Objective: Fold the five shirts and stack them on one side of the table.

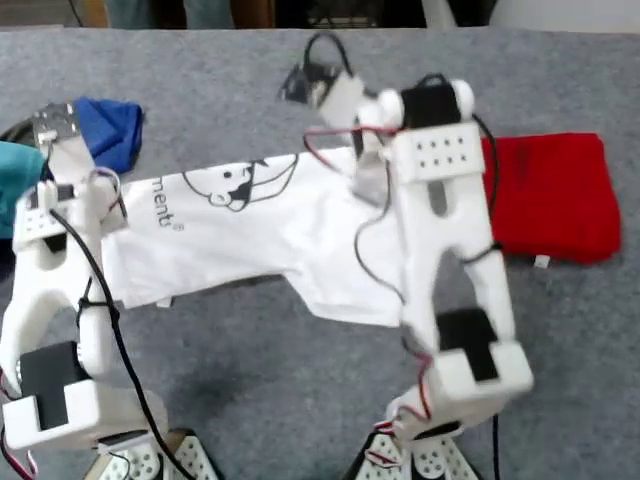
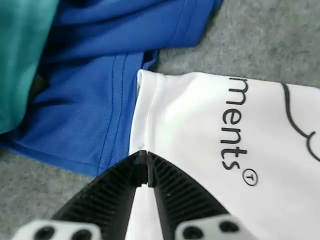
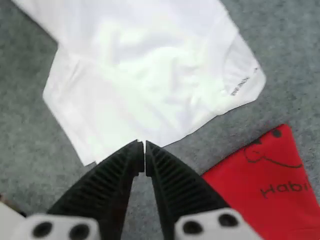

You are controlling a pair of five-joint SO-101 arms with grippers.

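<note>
wht shirt point(image 1: 250, 235): smooth cloth | tbl point(image 1: 560, 330): rough felt | L claw point(image 2: 148, 167): matt ribbed plastic

Claw point(image 3: 144, 148) (jaws together) above white shirt point(image 3: 150, 75), beside red shirt point(image 3: 265, 185).

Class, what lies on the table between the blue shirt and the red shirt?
The white shirt lies spread out between the blue shirt and the red shirt, seen in the high view.
</note>
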